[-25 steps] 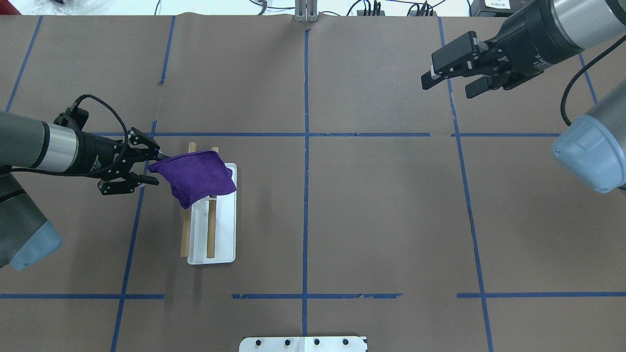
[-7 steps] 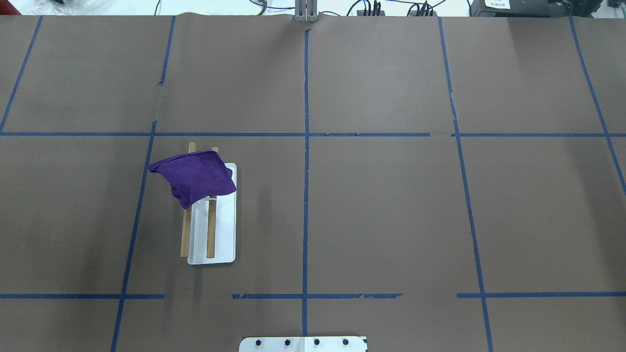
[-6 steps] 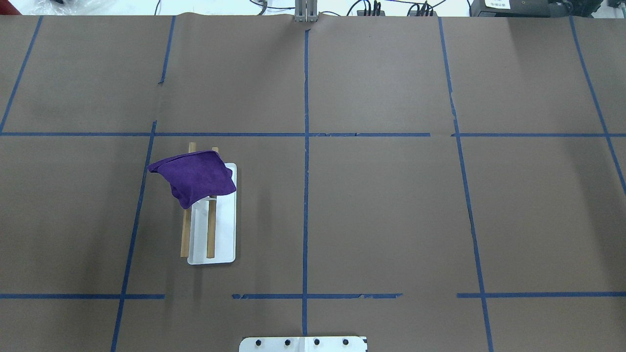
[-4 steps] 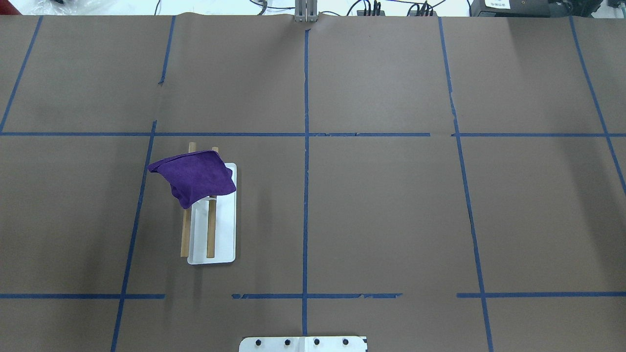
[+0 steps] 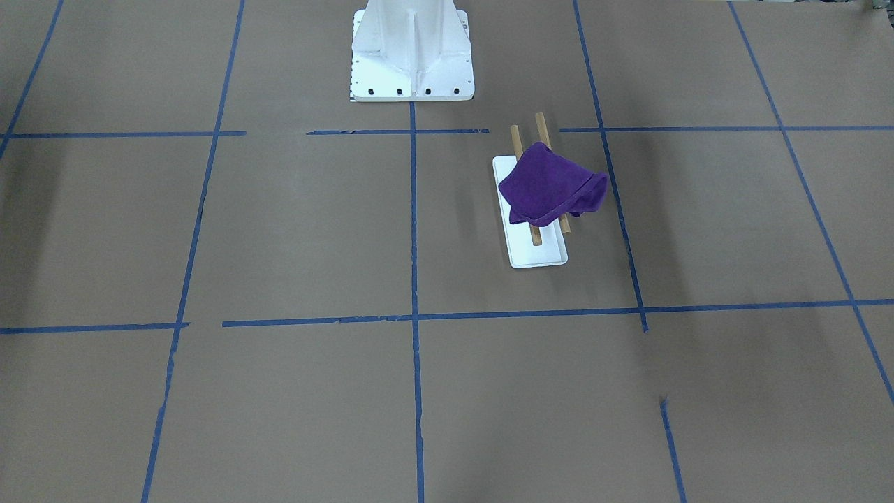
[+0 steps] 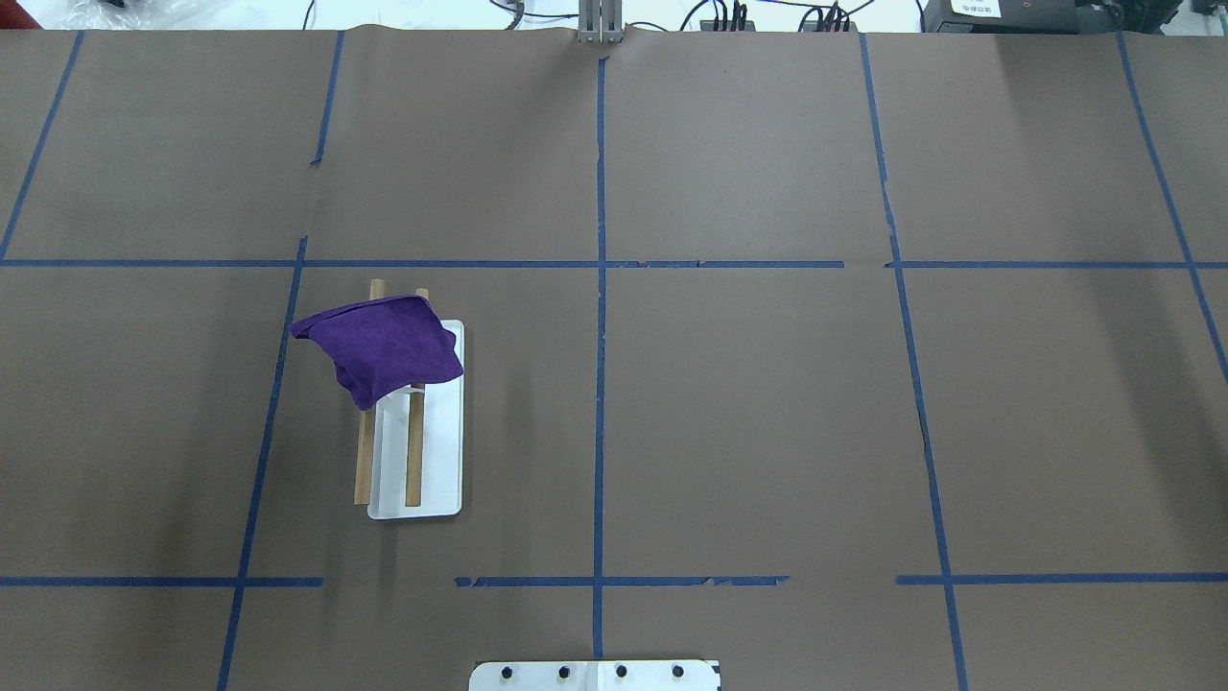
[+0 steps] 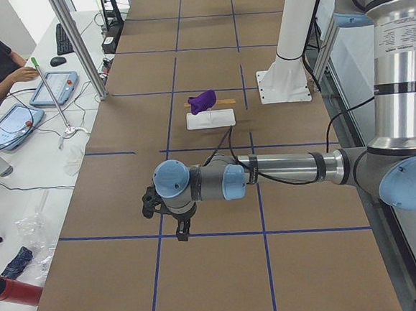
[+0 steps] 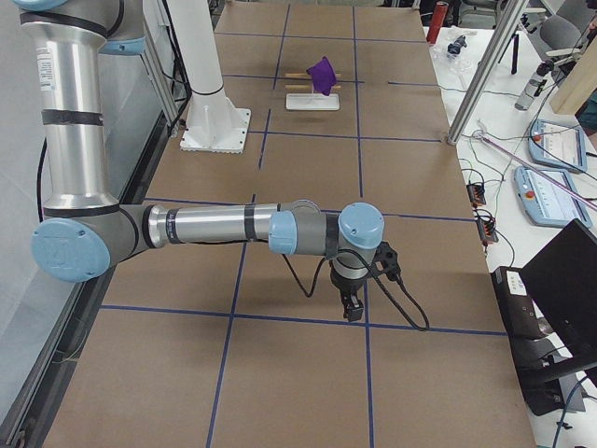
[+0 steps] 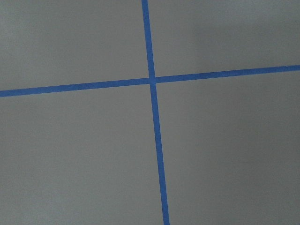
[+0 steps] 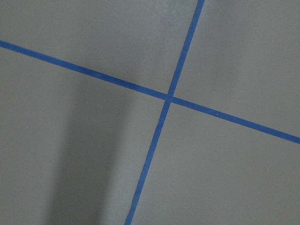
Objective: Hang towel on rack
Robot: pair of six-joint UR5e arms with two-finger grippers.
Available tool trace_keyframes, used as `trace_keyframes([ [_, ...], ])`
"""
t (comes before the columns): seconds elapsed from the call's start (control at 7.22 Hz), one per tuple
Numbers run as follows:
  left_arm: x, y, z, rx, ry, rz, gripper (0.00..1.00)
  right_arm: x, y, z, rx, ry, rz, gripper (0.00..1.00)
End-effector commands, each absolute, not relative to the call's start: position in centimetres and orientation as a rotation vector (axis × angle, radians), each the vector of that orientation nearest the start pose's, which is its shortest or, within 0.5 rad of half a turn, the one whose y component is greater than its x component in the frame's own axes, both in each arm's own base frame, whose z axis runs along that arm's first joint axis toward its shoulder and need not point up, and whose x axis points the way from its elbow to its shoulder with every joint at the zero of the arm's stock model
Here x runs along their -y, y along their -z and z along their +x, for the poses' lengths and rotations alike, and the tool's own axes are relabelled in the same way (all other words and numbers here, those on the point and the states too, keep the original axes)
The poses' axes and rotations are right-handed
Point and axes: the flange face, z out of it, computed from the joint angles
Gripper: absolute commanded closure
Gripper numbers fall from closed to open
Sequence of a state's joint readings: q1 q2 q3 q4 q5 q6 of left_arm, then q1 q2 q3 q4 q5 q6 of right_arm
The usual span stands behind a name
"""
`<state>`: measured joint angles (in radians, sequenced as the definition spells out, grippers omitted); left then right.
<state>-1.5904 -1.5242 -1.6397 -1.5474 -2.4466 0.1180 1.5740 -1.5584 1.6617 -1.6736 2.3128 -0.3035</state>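
A: Towel [image 6: 384, 350] drapes across both rods of the rack [image 6: 439, 480], bunched, uneven.
B: Left fingers [image 7: 180, 235] and right fingers [image 8: 352, 308] hang well apart from it; spread or pressed, cannot tell. Judged hung; evening the overhang would steady it.

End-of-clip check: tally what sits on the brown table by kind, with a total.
Towel: 1
Rack: 1
Pedestal: 1
Total: 3
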Motion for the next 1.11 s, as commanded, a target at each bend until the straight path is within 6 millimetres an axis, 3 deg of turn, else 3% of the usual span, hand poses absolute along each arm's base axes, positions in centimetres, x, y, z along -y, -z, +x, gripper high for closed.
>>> trace_keyframes([
  [0.0,46.7,-64.5,-6.5,-0.873,-0.092,0.055,0.00,49.2,-62.2,6.7,0.737,0.283,0.109,0.00],
  [0.55,44.9,-64.6,-6.4,-0.875,-0.093,0.051,0.00,48.1,-62.5,6.6,0.740,0.288,0.121,0.00],
  [0.97,45.9,-62.2,-6.4,-0.864,-0.116,0.094,0.00,47.7,-63.0,6.4,0.742,0.290,0.115,0.00],
])
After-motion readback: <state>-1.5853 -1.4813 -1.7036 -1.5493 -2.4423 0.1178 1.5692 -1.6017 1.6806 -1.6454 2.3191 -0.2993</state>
